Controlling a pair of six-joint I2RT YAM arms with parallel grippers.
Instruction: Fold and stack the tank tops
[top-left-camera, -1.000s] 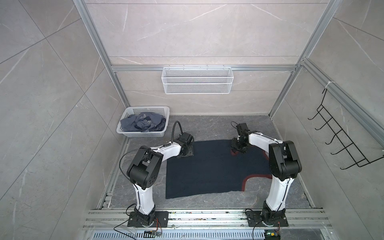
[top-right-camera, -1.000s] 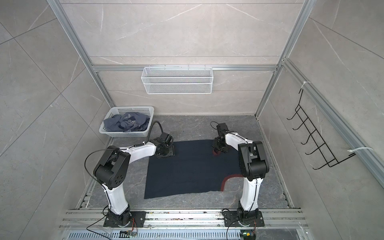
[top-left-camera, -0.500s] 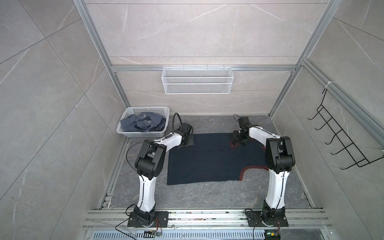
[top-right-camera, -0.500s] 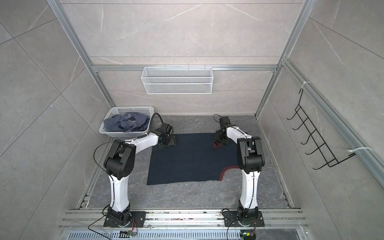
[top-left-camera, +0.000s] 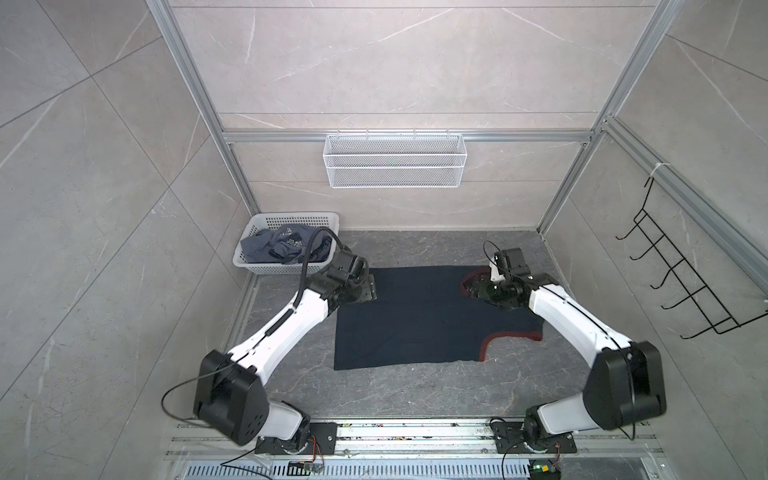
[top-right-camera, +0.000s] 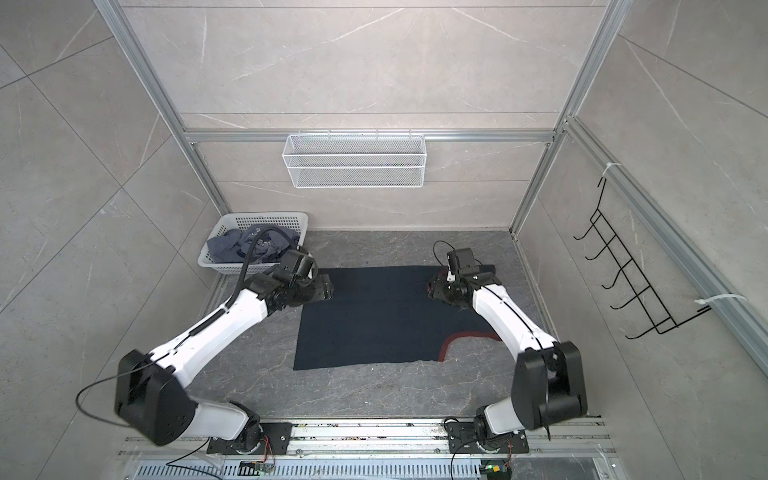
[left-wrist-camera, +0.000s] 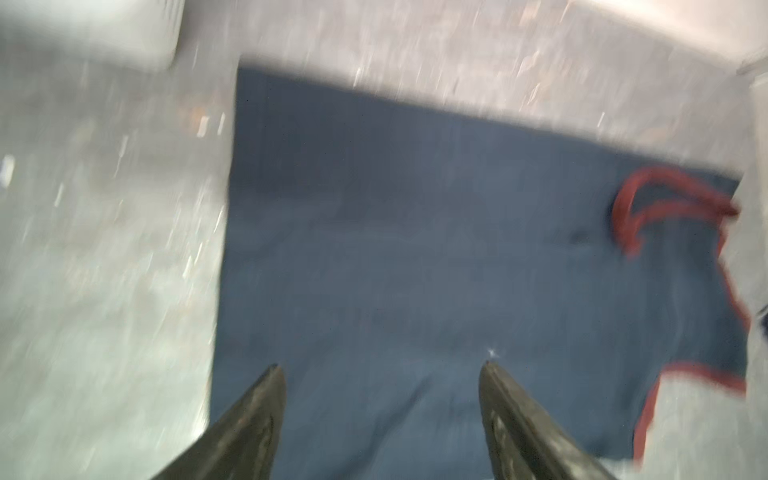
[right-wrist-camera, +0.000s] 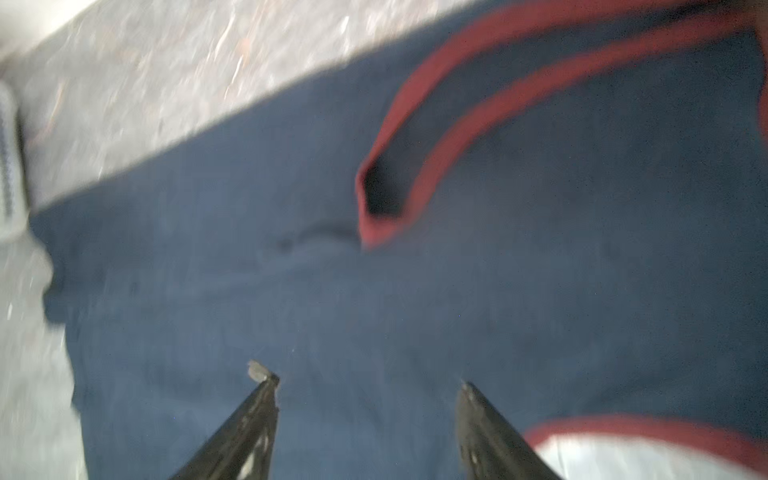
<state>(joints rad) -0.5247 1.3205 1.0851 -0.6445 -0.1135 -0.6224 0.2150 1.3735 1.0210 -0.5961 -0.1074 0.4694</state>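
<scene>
The near-black navy tank top (top-left-camera: 415, 320) (top-right-camera: 374, 320) lies flat on the table, with its red trim (top-left-camera: 513, 336) toward the right. My left gripper (top-left-camera: 369, 291) (top-right-camera: 327, 291) hovers over its far left corner. In the left wrist view the left gripper (left-wrist-camera: 382, 368) is open, with only navy cloth beneath. My right gripper (top-left-camera: 468, 286) (top-right-camera: 432, 287) hangs over the far right part, beside a red-edged opening (right-wrist-camera: 378, 195). In the right wrist view the right gripper (right-wrist-camera: 368, 382) is open and empty. The slate blue-grey tank top (top-left-camera: 286, 245) (top-right-camera: 253, 245) lies crumpled in the basket.
The white perforated basket (top-left-camera: 291, 217) (top-right-camera: 266, 216) stands at the back left, close to my left arm. A white wire shelf (top-left-camera: 395, 166) hangs on the back wall. A black hook rack (top-left-camera: 685, 282) is on the right wall. Rails run along the front.
The navy tank top shifted toward the back wall, then stayed put. Both grippers' jaws have widened, and both arms have since swung their elbows outward and lowered them toward the front.
</scene>
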